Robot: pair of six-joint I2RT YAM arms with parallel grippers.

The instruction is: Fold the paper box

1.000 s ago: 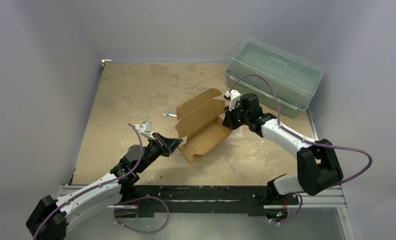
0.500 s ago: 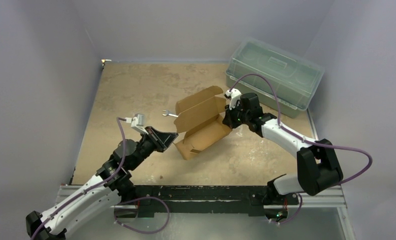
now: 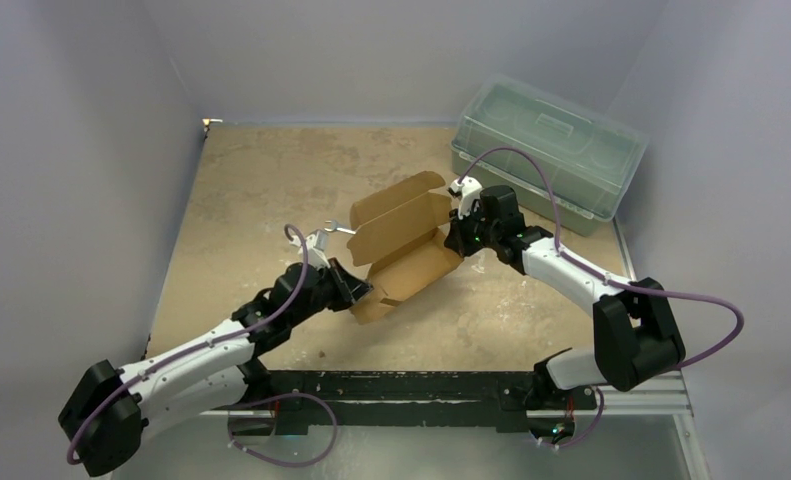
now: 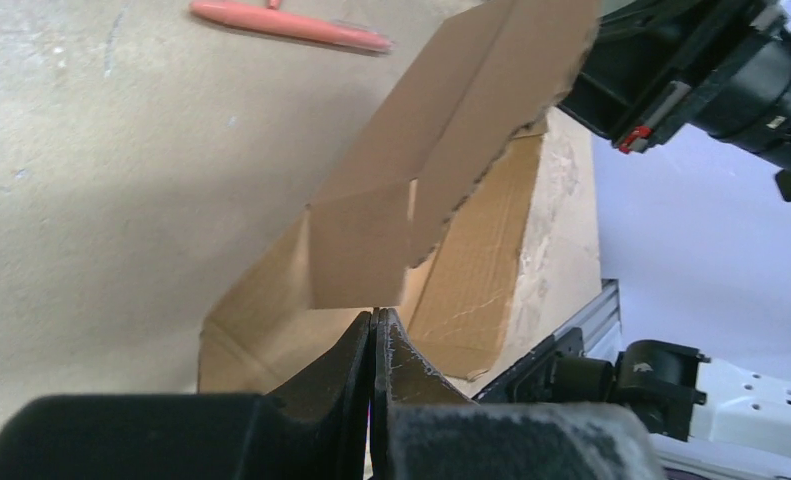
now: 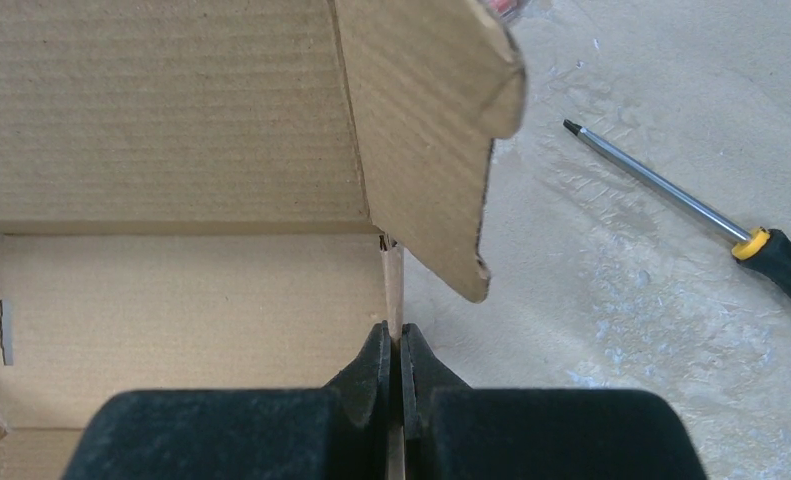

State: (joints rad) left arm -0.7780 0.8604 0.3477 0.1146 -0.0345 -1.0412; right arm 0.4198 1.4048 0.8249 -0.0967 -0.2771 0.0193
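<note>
The half-open paper box (image 3: 403, 262) is lying mid-table, its long axis running 7 to 1 o'clock. The right gripper (image 3: 455, 240) is pinching its 1 o'clock end wall. The left gripper (image 3: 359, 290), jaws pressed together, is nosing the 7 o'clock flap.

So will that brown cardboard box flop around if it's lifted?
Probably a bit: the brown cardboard box is thin corrugated sheet, with loose flaps standing at creases. It looks light, so a push may slide it easily.

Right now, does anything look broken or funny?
The box stands half folded, gaping open. One flap edge looks ragged, maybe torn. A screwdriver lies loose beside it.
</note>
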